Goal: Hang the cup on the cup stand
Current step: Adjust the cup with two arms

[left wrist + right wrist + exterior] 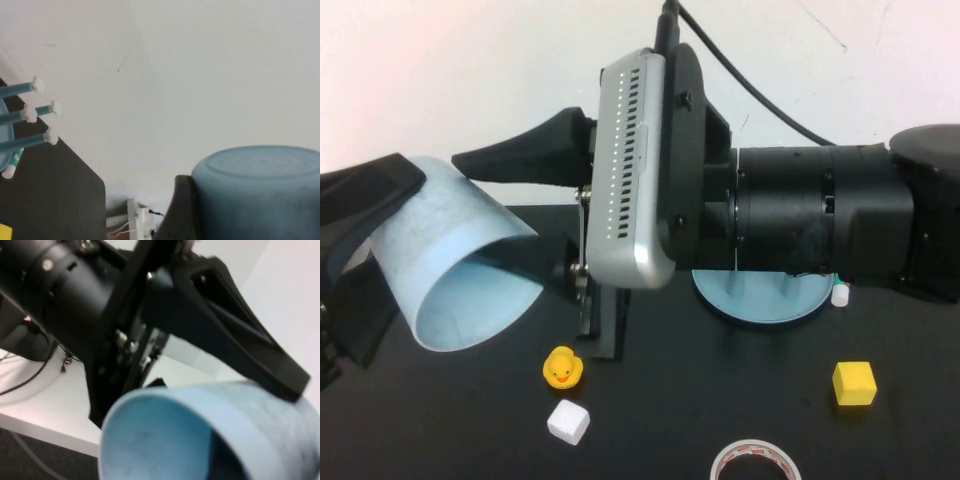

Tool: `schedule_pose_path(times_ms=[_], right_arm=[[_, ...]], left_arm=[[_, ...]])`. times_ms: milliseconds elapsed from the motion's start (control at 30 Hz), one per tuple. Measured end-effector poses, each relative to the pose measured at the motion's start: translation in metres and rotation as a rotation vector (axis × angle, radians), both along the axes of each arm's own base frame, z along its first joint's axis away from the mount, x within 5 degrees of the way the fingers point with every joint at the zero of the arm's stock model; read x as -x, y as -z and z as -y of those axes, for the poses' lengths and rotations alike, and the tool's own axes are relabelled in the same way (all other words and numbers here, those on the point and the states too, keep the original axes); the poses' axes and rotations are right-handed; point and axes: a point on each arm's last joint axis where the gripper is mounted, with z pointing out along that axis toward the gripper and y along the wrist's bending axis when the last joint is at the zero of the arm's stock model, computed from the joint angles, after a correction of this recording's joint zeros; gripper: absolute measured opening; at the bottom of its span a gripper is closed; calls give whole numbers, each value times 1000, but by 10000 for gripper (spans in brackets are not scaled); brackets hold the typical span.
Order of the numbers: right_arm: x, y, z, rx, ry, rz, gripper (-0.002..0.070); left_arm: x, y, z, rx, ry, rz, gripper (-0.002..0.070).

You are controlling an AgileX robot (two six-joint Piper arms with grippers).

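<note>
The light blue cup point(450, 270) is held up in the air at the left, on its side, its mouth facing forward and right. My left gripper point(375, 260) is shut on the cup near its base; one finger point(175, 215) lies against the cup's side point(260, 195). My right gripper point(495, 210) reaches in from the right and is opening at the cup's wall, one finger point(240, 335) on the outside and one inside the mouth point(165, 440). The cup stand point(760, 295) is on the table behind my right arm, mostly hidden; its white-capped posts point(30, 112) show in the left wrist view.
On the black table point(700, 400) lie a yellow rubber duck point(562, 367), a white cube point(568, 421), a yellow cube point(854, 383) and a tape roll point(755, 462) at the front edge. A small white and green item point(839, 293) lies beside the stand. My right arm point(820, 215) spans the middle.
</note>
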Motion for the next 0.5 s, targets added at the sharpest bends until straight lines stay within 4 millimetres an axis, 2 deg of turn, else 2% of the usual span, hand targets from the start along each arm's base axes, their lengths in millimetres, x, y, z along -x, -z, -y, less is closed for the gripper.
schedule_pose_path(times_ms=[67,167,333,500], right_arm=[[1,0,-1,-2,-3,-10,409],[2,-1,0,-4,-1,-23,429],[3,-3,1,-2,14,-50,433],[4,-12,7,-6,81,-52,434]], left_arm=[[0,0,0,-13,1,9,557],[0,0,0,-28,-7,20,557],[-3,-2,-4,-58,-63,45,556],[-7,-5,-9,-95,-130,75,556]])
